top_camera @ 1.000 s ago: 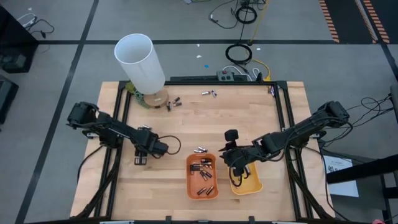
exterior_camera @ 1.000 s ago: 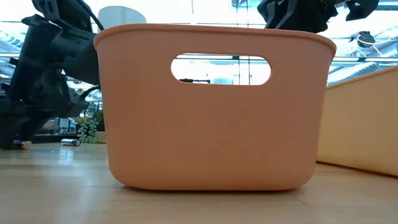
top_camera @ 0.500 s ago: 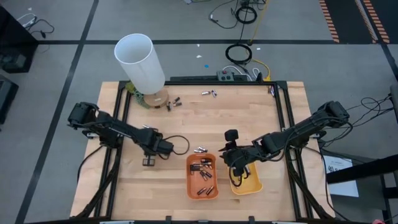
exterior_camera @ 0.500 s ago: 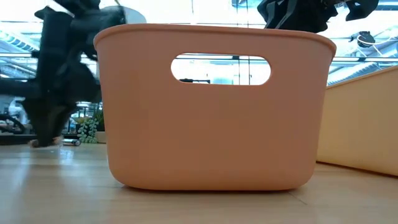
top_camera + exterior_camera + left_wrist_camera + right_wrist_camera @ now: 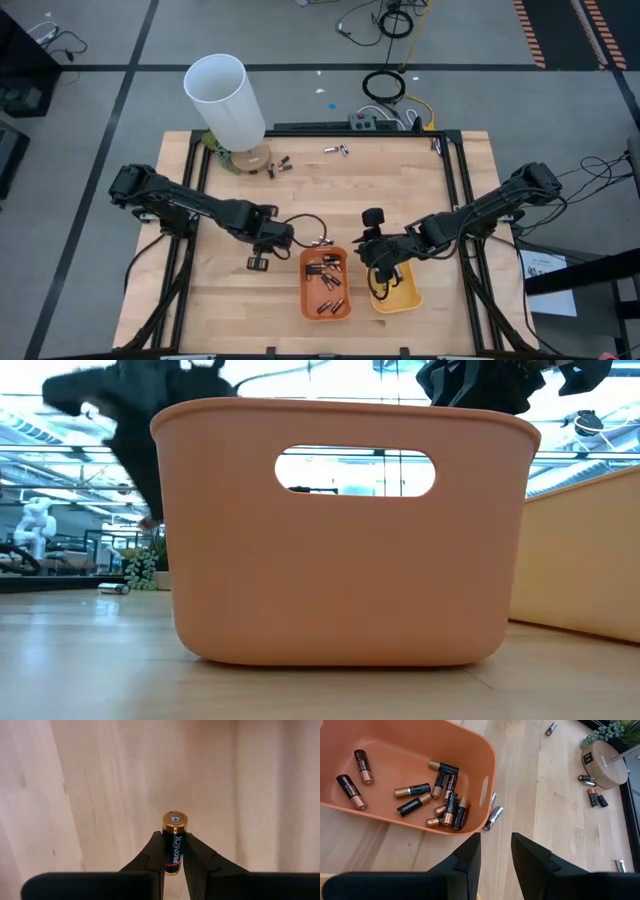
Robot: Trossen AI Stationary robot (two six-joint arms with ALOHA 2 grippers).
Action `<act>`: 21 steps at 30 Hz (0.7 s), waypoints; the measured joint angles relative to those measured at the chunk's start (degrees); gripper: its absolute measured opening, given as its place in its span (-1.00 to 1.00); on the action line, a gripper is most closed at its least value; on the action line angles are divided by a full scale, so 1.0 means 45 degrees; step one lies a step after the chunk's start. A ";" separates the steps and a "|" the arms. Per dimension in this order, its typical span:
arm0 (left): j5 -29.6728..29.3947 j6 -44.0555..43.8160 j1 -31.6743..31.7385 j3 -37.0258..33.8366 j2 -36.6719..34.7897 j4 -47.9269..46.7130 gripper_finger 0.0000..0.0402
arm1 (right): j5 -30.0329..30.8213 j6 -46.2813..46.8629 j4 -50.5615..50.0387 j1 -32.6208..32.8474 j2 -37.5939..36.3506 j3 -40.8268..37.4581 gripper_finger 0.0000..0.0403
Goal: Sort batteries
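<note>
Many batteries [image 5: 442, 800] already lie in the orange tray [image 5: 325, 283], several wait upper centre, the left gripper [image 5: 173, 862] clamps one battery [image 5: 174, 840], and the right gripper [image 5: 496, 851] is apart.

The high view looks straight down on the whole worktop [image 5: 400, 180]. The low view sits at worktop level, pressed close against the orange tray [image 5: 340, 530], which also lies at 6 o'clock from above. Each wrist view looks closely down past its own jaws; the right one shares that tray.
</note>
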 joint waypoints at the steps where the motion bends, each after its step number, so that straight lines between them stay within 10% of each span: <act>1: 0.0009 0.0113 -0.0089 0.0171 -0.0005 0.0195 -0.77 | 0.0004 0.0000 0.0000 -0.0002 0.0000 0.0000 -0.50; 13: 0.0742 0.1840 -0.0931 0.0784 -0.0005 0.4844 -0.77 | 0.0276 0.0075 -0.0134 0.0003 0.0000 0.0000 -0.50; 21: 0.0869 0.3491 -0.0754 0.0446 0.0319 1.0765 -0.77 | 0.2908 0.2555 -0.2287 0.0003 -0.0776 0.0104 -0.50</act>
